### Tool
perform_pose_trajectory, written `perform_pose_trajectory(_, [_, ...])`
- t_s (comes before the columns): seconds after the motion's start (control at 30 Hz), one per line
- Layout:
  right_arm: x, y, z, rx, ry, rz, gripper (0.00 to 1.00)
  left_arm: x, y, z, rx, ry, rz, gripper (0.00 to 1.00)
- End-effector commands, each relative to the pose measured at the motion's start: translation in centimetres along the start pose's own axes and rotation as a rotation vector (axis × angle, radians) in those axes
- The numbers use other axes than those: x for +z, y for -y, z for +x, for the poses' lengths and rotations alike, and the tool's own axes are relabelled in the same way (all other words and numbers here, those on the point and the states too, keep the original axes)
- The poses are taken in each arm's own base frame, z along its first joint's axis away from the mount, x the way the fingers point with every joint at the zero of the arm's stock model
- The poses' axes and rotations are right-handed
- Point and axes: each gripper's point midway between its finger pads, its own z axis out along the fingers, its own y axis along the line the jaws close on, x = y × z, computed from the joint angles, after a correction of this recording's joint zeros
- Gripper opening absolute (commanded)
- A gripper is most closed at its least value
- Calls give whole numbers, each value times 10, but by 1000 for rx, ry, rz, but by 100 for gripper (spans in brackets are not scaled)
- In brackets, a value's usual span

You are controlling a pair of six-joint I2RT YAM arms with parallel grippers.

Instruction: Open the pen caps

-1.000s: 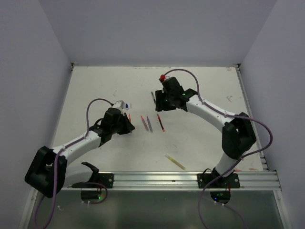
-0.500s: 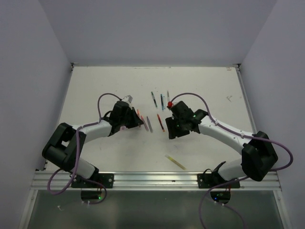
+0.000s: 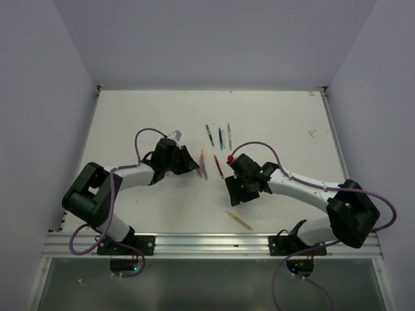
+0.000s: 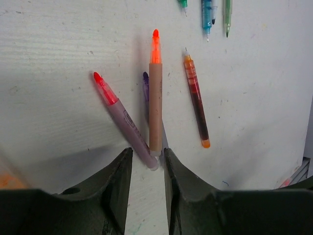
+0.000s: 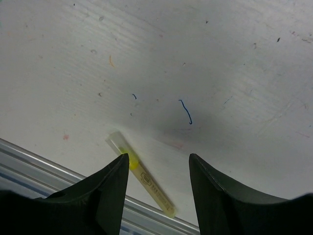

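Pens (image 3: pixel 219 166) lie in a loose cluster at the middle of the worktop (image 3: pixel 130 123), with one yellow pen (image 3: pixel 238 219) apart near the front rail (image 3: pixel 214 241). At the left, the left pincer (image 4: pixel 147 157) has just parted its jaws. A moment ago they were nearly shut; now the orange-tipped pen (image 4: pixel 155 98) lies flat with its near end just beyond the fingertips. A sliver of worktop shows on either side of it, so it looks let go rather than held. Its bright nib is bare, which suggests that pen's cap is already off. Close against it on the left is a red-tipped pen (image 4: pixel 124 120) with a purple-grey body, and just right of it an orange-red pen (image 4: pixel 195 105). Four more lie farther off. To the right, the right pincer (image 5: pixel 159 159) has swung from the far side of the cluster to the near side. It hangs wide open and empty over the yellow pen, which lies aslant just beside the rail. That pen is probably next; whether its cap is on I cannot tell.
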Motion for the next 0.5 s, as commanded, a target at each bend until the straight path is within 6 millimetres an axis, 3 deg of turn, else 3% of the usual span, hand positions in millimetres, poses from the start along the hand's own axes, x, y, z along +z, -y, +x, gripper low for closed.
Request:
perform_pose_trajectory(0.0, [0,-15,3,2,20,-44,56,3,-1,-3,-9,19,12,35])
perform_pose_trajectory(0.2, [6,-28,13,-28,31,-74,56,7,-9,7,-23,1,5,35])
perform_pose_trajectory(0.47, [12,-24,26,-15,17,-79,56,3,-6,7,-14,7,24,36])
